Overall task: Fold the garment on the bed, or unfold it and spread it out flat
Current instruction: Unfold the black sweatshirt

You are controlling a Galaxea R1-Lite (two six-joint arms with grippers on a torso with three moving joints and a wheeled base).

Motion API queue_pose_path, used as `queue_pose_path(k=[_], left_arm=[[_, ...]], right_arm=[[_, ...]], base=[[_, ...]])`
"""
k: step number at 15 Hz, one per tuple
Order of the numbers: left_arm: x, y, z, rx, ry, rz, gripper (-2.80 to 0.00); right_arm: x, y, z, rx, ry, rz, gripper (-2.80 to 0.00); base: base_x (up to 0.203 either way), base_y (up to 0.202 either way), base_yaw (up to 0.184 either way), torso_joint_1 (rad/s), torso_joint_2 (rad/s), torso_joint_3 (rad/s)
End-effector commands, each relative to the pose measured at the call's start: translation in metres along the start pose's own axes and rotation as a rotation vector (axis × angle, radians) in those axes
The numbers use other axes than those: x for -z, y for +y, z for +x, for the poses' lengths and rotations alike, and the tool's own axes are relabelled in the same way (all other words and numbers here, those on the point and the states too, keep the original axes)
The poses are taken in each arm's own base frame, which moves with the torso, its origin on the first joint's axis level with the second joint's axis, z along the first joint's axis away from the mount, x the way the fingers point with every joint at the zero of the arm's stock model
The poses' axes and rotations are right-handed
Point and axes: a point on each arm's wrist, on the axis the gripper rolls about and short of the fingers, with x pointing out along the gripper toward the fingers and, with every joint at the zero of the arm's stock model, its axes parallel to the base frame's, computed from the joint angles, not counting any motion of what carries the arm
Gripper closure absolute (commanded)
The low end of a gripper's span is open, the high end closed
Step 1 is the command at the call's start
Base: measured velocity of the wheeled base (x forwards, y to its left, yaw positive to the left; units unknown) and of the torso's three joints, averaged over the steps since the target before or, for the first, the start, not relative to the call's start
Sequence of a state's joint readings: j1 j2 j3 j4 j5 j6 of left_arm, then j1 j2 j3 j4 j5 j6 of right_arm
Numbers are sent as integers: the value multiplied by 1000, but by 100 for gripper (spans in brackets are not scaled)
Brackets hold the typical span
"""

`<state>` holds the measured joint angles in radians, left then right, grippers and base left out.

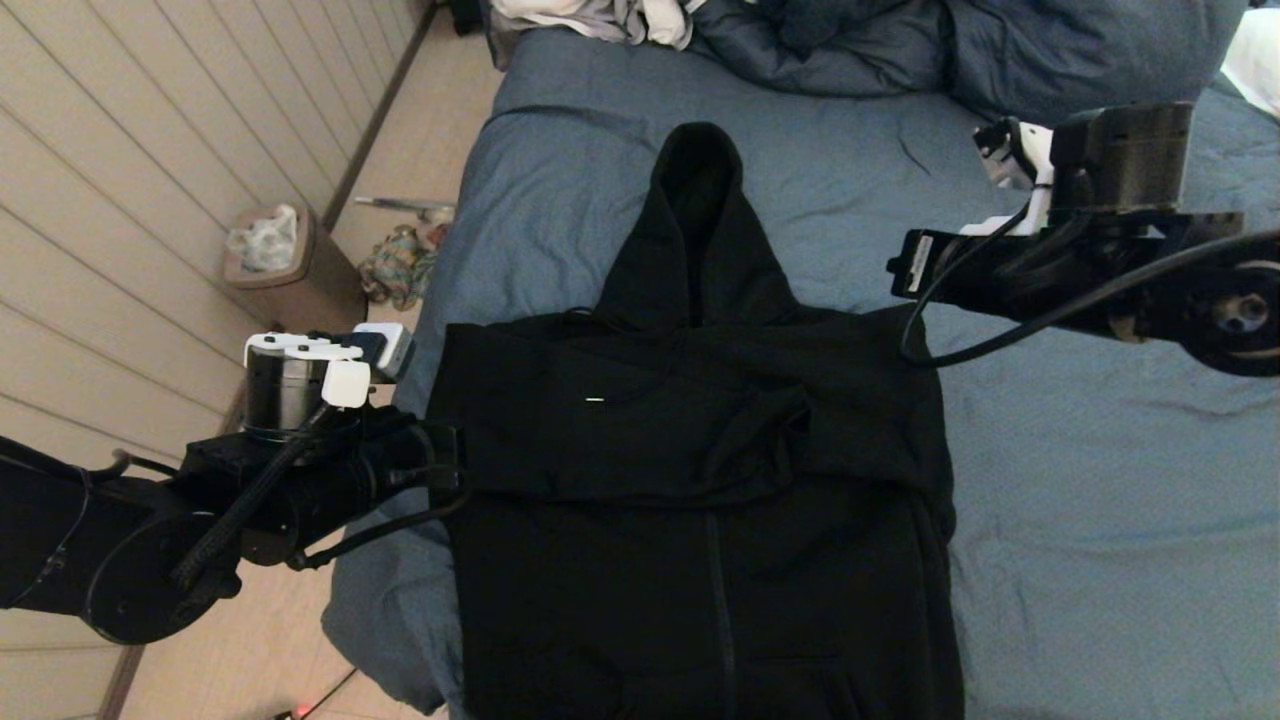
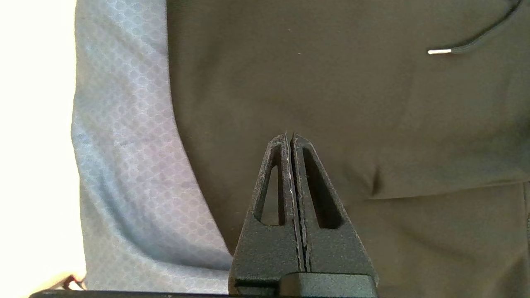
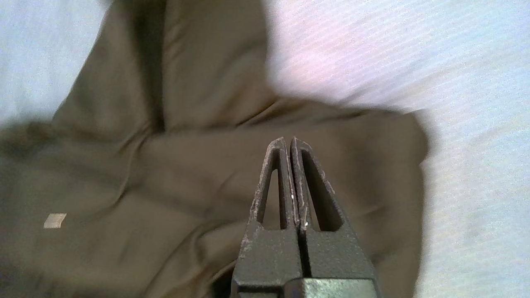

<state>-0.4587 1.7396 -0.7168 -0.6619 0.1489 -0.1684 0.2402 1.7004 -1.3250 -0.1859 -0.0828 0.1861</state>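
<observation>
The black garment (image 1: pixel 700 480) lies on the bed (image 1: pixel 1100 480), its hood pointing away and its sleeves folded across the chest. A white drawstring tip (image 1: pixel 594 400) shows on the chest. My left gripper (image 2: pixel 289 134) is shut and empty, hovering over the garment (image 2: pixel 352 103) near its left shoulder edge, beside the bare sheet (image 2: pixel 124 145). My right gripper (image 3: pixel 288 139) is also shut and empty, above the garment's (image 3: pixel 186 174) right shoulder, with the hood beyond it. In the head view the left arm (image 1: pixel 300 480) reaches in from the left and the right arm (image 1: pixel 1080 270) from the right.
A puffy blue-grey duvet (image 1: pixel 950 50) and a white and grey cloth (image 1: pixel 600 18) lie at the far end of the bed. On the floor to the left stand a small bin (image 1: pixel 275 262) and a colourful cloth heap (image 1: pixel 400 262), next to the panelled wall (image 1: pixel 120 150).
</observation>
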Motion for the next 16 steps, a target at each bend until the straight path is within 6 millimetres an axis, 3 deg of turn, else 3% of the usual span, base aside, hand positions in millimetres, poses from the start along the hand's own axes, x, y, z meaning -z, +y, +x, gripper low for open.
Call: queue_pose_path(k=[1,4,6,9,13,16], left_arm=[[-1,0,1,-1,-4,-4,0],[-3,0,-1,0,-10,-15,0],[-6,-1,0,2,-20,-40,0],[-6,-1,1,2,-15,-62,0],[2,-2,12,-1,19,-59,0],[5,-2,14,-3,27,-57,0]], right_arm=[[13,20,4,-57,42,-26,0],[40,63,16,-132,121,-45,0],[63,84,31,-32,144,-78,0],[68,106,54,-47,202,-119,0],[93,160,80,-175,265,-166,0],[127,199,93,-244,311,-225,0]], base=[[0,0,0,0,0,0],[0,0,0,0,0,0],[0,0,0,0,0,0],[0,0,0,0,0,0],[0,0,0,0,0,0],[0,0,0,0,0,0]])
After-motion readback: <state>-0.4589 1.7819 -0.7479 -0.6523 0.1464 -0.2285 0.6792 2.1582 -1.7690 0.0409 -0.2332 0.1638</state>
